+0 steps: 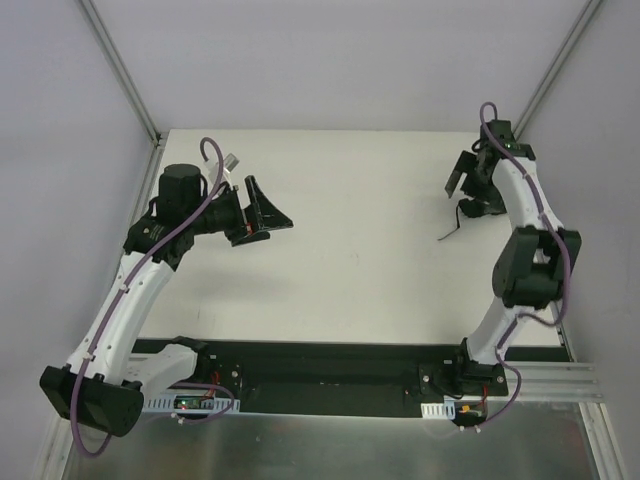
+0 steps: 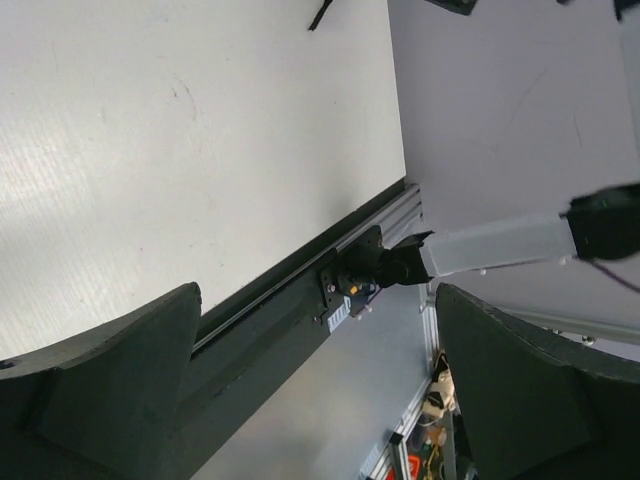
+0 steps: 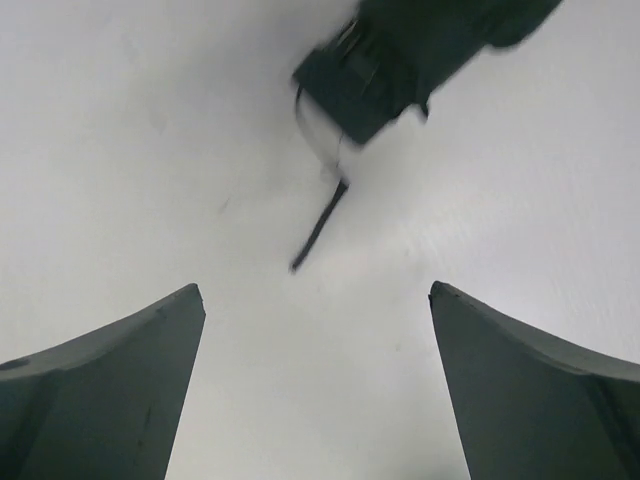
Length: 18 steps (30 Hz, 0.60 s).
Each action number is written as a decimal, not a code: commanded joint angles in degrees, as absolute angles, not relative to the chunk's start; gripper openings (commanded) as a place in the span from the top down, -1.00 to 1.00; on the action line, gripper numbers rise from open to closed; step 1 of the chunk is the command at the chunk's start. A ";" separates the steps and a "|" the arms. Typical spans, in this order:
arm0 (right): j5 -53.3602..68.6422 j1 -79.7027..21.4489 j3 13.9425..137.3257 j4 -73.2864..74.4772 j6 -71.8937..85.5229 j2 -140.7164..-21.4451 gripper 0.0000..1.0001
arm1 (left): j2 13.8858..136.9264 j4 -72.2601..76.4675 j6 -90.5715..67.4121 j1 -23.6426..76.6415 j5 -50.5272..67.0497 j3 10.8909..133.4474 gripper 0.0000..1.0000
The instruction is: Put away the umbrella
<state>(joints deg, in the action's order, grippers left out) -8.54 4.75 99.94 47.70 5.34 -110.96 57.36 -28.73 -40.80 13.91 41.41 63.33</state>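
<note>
Of the umbrella I see only a small black end (image 1: pixel 470 208) with a thin black cord (image 1: pixel 447 235) trailing off it, lying on the white table at the far right. The rest is hidden under my right arm. In the right wrist view the black end (image 3: pixel 400 50) sits at the top edge, with the cord (image 3: pixel 318 228) pointing toward the jaws. My right gripper (image 1: pixel 462 178) (image 3: pixel 315 295) hovers just above it, open and empty. My left gripper (image 1: pixel 268 215) (image 2: pixel 315 300) is open and empty over the table's left side, lying on its side and pointing right.
The white table (image 1: pixel 360 260) is fenced by grey walls on the left, back and right. A black rail (image 1: pixel 320 375) with the arm bases runs along the near edge, and it also shows in the left wrist view (image 2: pixel 260 320).
</note>
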 commanded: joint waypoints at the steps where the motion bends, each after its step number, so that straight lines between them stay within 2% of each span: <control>1: -8.63 -3.58 85.03 48.97 4.12 -84.60 -0.93 | 60.64 -28.83 -38.41 16.61 41.40 67.58 -0.98; 5: -4.31 -13.42 69.82 45.53 10.09 -67.37 -0.93 | 62.22 -28.21 -39.98 17.40 41.48 69.25 -0.98; 8: -6.14 -19.58 64.35 44.30 12.74 -57.68 -0.93 | 61.97 -27.95 -40.87 17.40 40.52 71.36 -0.98; 12: -9.83 -20.92 64.77 46.31 11.08 -47.92 -0.93 | 58.81 -26.99 -40.78 17.40 34.73 74.09 -0.98; 18: -16.26 -20.83 70.65 51.76 6.51 -42.28 -0.93 | 50.82 -25.84 -39.21 17.40 20.33 77.86 -0.98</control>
<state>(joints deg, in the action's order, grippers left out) -10.66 -20.67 65.10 48.60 9.37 -44.75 57.17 -28.93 -40.86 16.95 30.83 73.58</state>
